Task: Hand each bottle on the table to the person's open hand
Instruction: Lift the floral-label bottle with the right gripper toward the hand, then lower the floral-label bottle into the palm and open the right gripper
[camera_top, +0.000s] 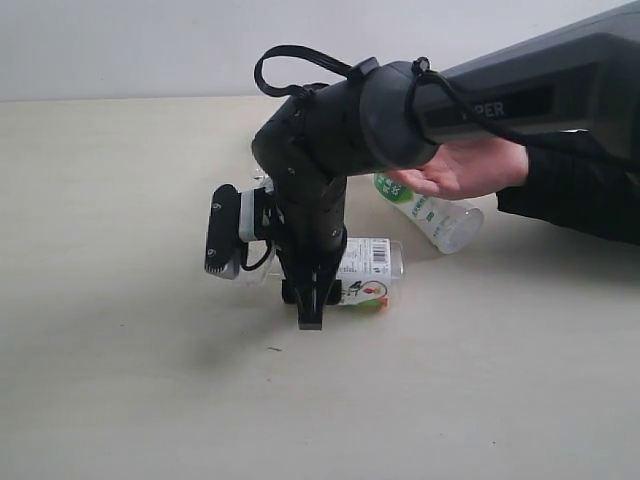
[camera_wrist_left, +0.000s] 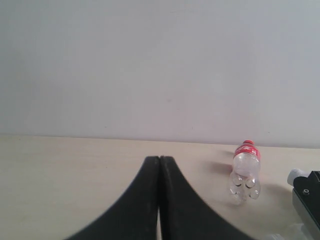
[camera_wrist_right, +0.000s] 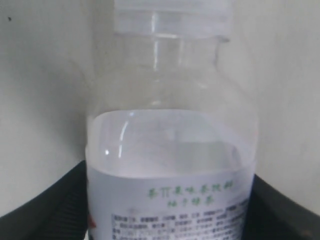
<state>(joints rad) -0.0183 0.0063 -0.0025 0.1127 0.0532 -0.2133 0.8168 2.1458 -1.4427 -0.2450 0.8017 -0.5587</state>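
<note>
A clear bottle with a white floral label lies on its side on the table. My right gripper points down over it, its black fingers pressed against both sides of the bottle. The person's open hand is held palm up just behind. Under that hand lies a bottle with a green label. The left wrist view shows my left gripper shut and empty, with the cola-shaped bottle lying ahead of it. The yellow bottle is out of view.
The right arm's thick black forearm crosses the upper right of the exterior view above the person's black sleeve. A grey and black camera block juts from the wrist. A pale wall stands behind the table.
</note>
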